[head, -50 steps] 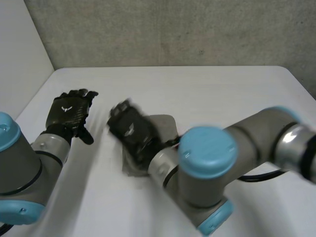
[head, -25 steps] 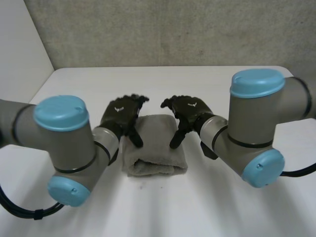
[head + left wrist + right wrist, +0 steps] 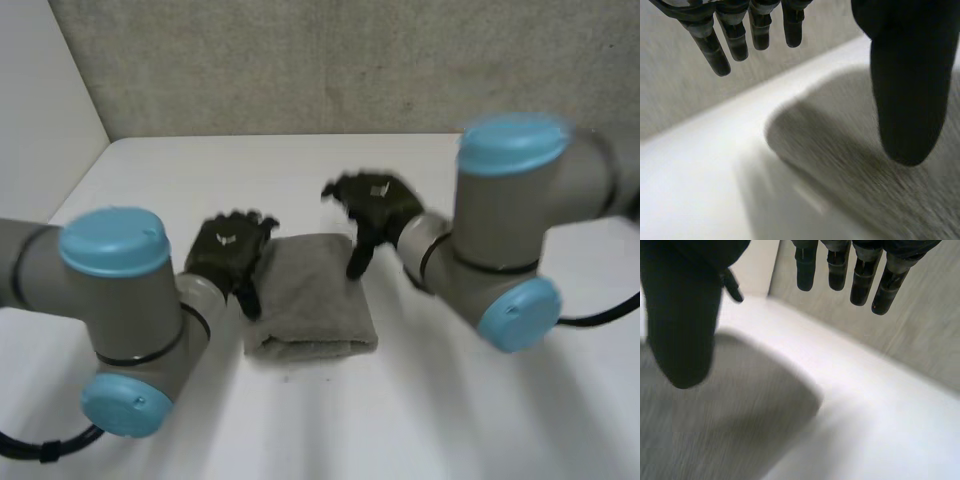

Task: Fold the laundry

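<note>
The folded grey towel (image 3: 312,295) lies on the white table (image 3: 300,430) between our arms. Our left hand (image 3: 228,250) is at its left edge, fingers loosely spread and empty. Farther back, our right hand (image 3: 375,205) hovers by its far right corner, likewise slack.

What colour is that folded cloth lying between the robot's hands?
Plain grey, with no pattern; the folded cloth shows best in the head view.
</note>
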Robot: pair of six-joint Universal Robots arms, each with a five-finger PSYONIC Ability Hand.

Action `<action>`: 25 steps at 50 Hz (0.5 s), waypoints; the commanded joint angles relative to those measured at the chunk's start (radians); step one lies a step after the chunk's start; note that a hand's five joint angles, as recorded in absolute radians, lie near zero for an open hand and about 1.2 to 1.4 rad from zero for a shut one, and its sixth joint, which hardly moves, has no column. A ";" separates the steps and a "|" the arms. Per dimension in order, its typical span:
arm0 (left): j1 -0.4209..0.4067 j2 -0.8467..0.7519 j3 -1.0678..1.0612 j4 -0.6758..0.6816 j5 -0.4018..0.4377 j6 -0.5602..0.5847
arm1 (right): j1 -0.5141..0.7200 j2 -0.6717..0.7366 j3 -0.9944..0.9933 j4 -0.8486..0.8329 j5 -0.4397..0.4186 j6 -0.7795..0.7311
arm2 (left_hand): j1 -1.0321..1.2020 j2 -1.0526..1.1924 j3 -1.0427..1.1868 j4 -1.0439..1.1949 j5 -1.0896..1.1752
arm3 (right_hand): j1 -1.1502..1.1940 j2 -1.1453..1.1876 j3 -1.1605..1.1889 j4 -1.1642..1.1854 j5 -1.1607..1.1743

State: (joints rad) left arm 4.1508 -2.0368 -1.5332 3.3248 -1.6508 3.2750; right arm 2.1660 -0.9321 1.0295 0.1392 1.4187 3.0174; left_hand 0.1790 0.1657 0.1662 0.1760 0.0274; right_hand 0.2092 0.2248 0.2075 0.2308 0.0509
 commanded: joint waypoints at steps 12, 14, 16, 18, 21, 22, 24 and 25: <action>0.146 0.405 0.222 -0.277 0.005 -0.076 | -0.156 -0.438 0.081 0.016 0.259 -0.002 | -0.004 0.009 0.008 -0.001 -0.027 | -0.035 -0.050 -0.033 -0.056 -0.051; 0.147 0.418 0.222 -0.291 0.005 -0.094 | -0.158 -0.455 0.098 0.022 0.258 -0.002 | -0.004 0.009 0.008 -0.001 -0.027 | -0.035 -0.050 -0.033 -0.056 -0.051; 0.149 0.446 0.211 -0.300 0.006 -0.119 | -0.163 -0.479 0.127 0.025 0.259 -0.002 | -0.004 0.009 0.008 -0.001 -0.027 | -0.035 -0.050 -0.033 -0.056 -0.051; 0.149 0.452 0.206 -0.301 0.005 -0.129 | -0.172 -0.490 0.139 0.025 0.259 -0.003 | -0.004 0.009 0.008 -0.001 -0.027 | -0.035 -0.050 -0.033 -0.056 -0.051; 0.150 0.455 0.194 -0.300 0.008 -0.135 | -0.179 -0.516 0.156 0.025 0.255 -0.003 | -0.004 0.009 0.008 -0.001 -0.027 | -0.035 -0.050 -0.033 -0.056 -0.051; 0.150 0.455 0.194 -0.300 0.008 -0.135 | -0.179 -0.516 0.156 0.025 0.255 -0.003 | -0.004 0.009 0.008 -0.001 -0.027 | -0.035 -0.050 -0.033 -0.056 -0.051; 0.150 0.454 0.188 -0.297 0.008 -0.135 | -0.178 -0.528 0.179 0.020 0.249 -0.002 | -0.004 0.009 0.008 -0.001 -0.027 | -0.035 -0.050 -0.033 -0.056 -0.051; 0.150 0.454 0.188 -0.297 0.008 -0.135 | -0.178 -0.528 0.179 0.020 0.249 -0.002 | -0.004 0.009 0.008 -0.001 -0.027 | -0.035 -0.050 -0.033 -0.056 -0.051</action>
State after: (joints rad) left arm 4.3045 -1.5836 -1.3237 3.0177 -1.6446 3.1493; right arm 1.9931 -1.4269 1.1662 0.1640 1.6823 3.0148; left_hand 0.1790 0.1643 0.1662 0.1760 0.0274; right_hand 0.2092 0.2248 0.2075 0.2308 0.0505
